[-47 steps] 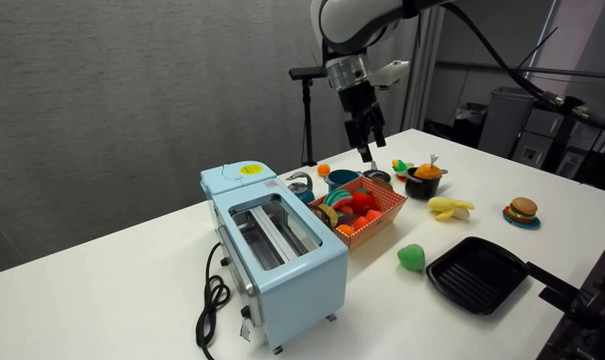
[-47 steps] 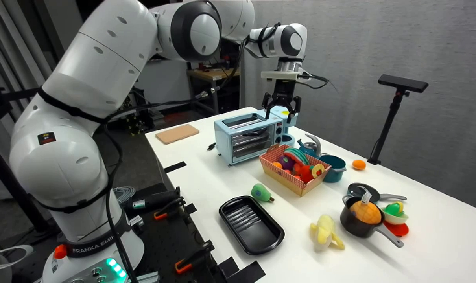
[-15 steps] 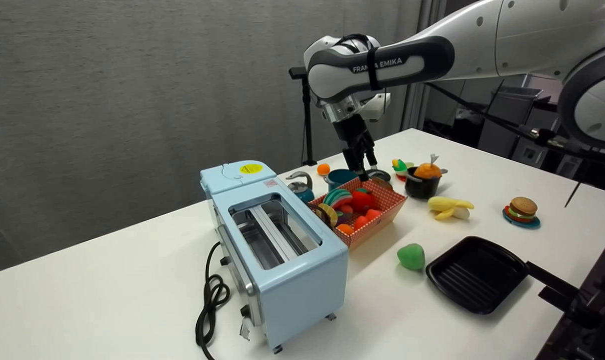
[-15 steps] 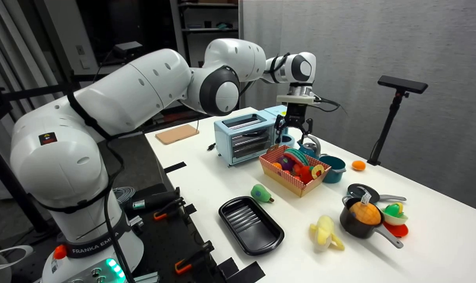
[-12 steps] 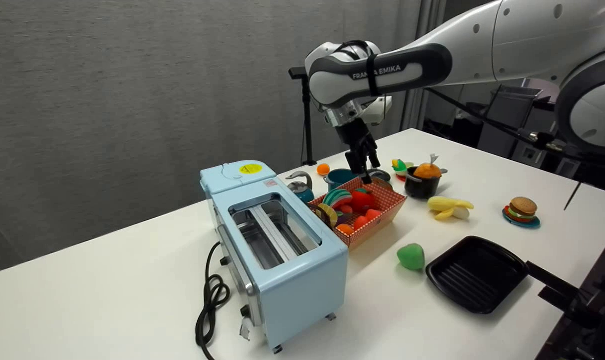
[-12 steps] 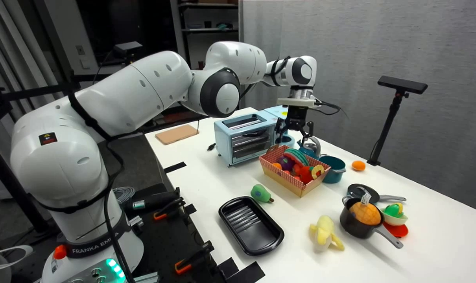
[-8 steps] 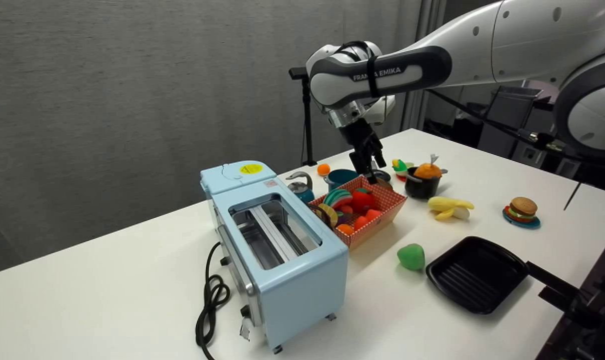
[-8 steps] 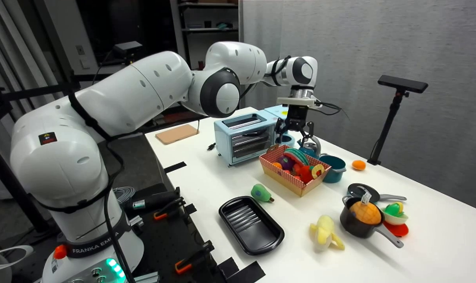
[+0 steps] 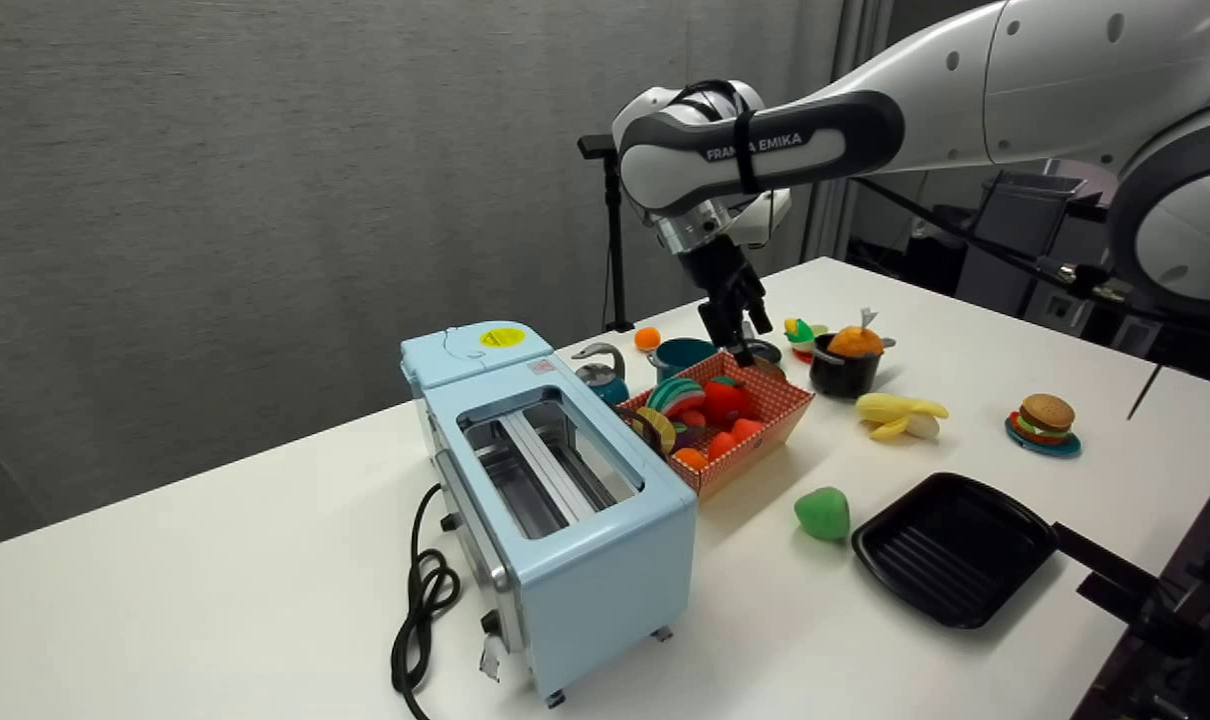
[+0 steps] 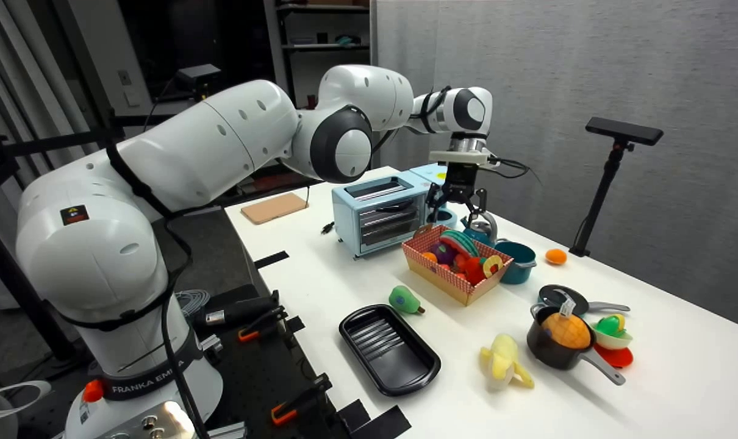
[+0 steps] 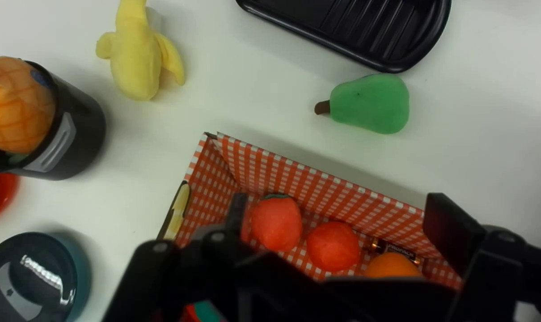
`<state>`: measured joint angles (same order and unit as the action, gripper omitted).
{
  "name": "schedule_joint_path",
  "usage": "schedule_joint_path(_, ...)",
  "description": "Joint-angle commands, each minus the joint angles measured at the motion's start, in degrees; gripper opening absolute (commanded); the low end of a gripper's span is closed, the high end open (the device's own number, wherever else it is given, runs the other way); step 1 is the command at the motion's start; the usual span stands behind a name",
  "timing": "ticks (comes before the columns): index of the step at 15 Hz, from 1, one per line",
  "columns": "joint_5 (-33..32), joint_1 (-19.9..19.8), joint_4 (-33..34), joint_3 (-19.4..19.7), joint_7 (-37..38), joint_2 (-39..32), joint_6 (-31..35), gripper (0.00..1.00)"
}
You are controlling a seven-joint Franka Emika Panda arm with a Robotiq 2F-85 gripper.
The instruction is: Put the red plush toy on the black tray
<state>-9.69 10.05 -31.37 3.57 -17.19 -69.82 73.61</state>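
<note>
Hovers with gripper [image 11: 341,219] spread wide over the basket [image 11: 315,192], lower centre of the wrist view; shows red plush toys [image 11: 277,223] inside, the black tray [image 11: 364,24] upper right.

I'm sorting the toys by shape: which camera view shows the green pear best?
The wrist view: the green pear lies there large and unobstructed, with its brown stem clear. In an exterior view the pear shows smaller, stem and a bluish patch visible; in an exterior view the pear is just a rounded green shape, no stem showing.
</note>
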Motion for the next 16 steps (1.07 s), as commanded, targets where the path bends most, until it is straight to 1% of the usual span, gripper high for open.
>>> schedule_joint_path(1, -0.96, 0.19, 1.31, 0.41, -0.60, -1.32, 6.15, 1.00)
schedule_joint_path(3, -1.36, 0.13, 1.62, 0.58, -1.73, -2.09, 11.36, 0.99)
schedule_joint_path(5, -1.23, -0.09, 1.65, 0.70, -2.57, -2.68, 15.79, 0.96)
schedule_joint_path(6, -1.18, -0.15, 1.58, 0.84, -2.84, -2.93, 17.63, 0.94)
schedule_joint_path(8, -1.10, -0.32, 1.43, 1.16, -3.73, -3.63, 20.80, 0.92)
schedule_joint_path(9, -1.12, -0.36, 1.27, 1.41, -4.01, -4.00, 21.77, 0.94)
schedule_joint_path(10, -1.18, -0.40, 1.15, 1.67, -4.42, -4.47, 22.63, 0.92)
schedule_joint_path(12, -1.19, -0.44, 0.90, 2.24, -5.50, -5.43, 23.29, 0.94)
schedule_joint_path(16, -1.42, 0.10, 0.84, 3.30, -7.22, -7.82, 23.71, 0.92)
